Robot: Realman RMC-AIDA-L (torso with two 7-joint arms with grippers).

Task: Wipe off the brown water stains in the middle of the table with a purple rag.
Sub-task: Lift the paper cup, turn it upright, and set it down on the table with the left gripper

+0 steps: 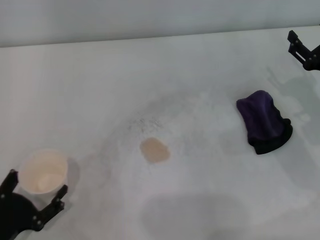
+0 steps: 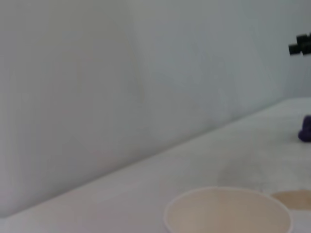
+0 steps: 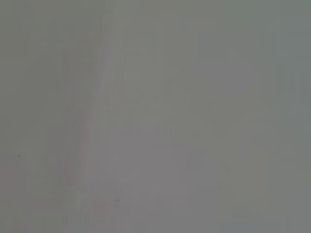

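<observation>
Left gripper low at the near left corner of the head view, jaws spread with black fingers apart and between them a white paper cup that stands upright and open-mouthed on the table. Right gripper raised at the far right edge, only partly in view, jaws spread; holding nothing visible. Out from the left jaws, past the cup toward the middle of the table: the brown water stains, a single small tan roundish blotch lying flat, with faint grey speckles just beyond it. Farther right, well apart from the stain and nearer the right gripper yet not touched by it: the purple rag, a wrinkled dark purple lump with a black edge at its near end, resting on the table. From the left wrist: cup rim close up, stain edge beside it, a sliver of rag far off. Right wrist view featureless grey.
</observation>
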